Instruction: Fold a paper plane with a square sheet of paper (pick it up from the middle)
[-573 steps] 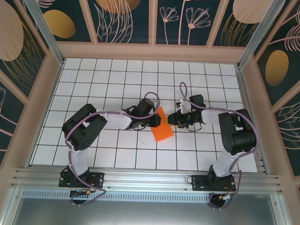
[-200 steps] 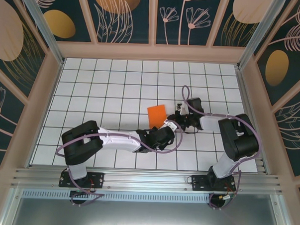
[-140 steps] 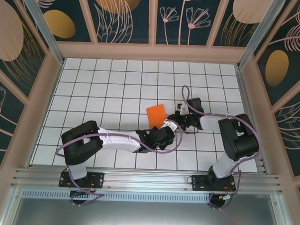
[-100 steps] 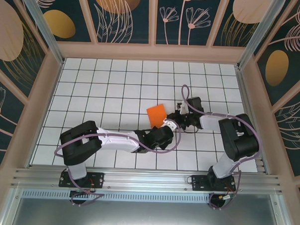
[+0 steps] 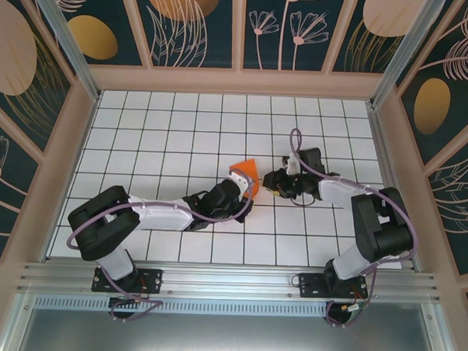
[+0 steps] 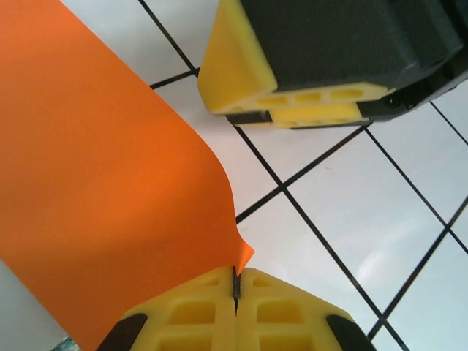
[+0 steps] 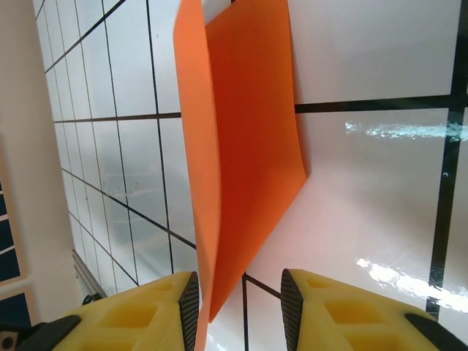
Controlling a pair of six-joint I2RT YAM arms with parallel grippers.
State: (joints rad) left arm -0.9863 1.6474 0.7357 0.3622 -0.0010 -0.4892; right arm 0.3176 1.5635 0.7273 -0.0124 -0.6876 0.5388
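**Top external view.** The left tool (image 5: 243, 190) and the right tool (image 5: 271, 181) face each other, tips close together, over the white gridded tabletop (image 5: 182, 126). The sheet of paper (image 5: 246, 170) lies just beyond the tip of the left tool and just beside the tip of the right tool. It shows as a small bright orange wedge.

**Left wrist view.** The left tool (image 6: 235, 281) is clenched. Its two yellow fingers (image 6: 285, 314) meet with no gap, and one pointed corner of the sheet of paper (image 6: 110, 183) is pinched in the seam between them. From that corner the sheet rises and spreads ahead of the tool and to its left, with its free edge bowed in a smooth curve. Ahead of the tool and slightly to its right sits a yellow finger of the right tool (image 6: 278, 80) on its black body. It is apart from the sheet, with bare tabletop (image 6: 365, 219) between them.

**Right wrist view.** The right tool (image 7: 239, 281) is released, and its yellow fingers (image 7: 344, 314) stand apart. The sheet of paper (image 7: 248, 124) stretches straight ahead of the tool as two layers, a narrow near one seen almost edge-on and a broad face behind it. Its lowest tip hangs in the gap between the fingers, closer to the left-hand one. Whether it touches that finger cannot be told. The glossy tabletop (image 7: 380, 73) lies ahead of the tool on both sides of the sheet.
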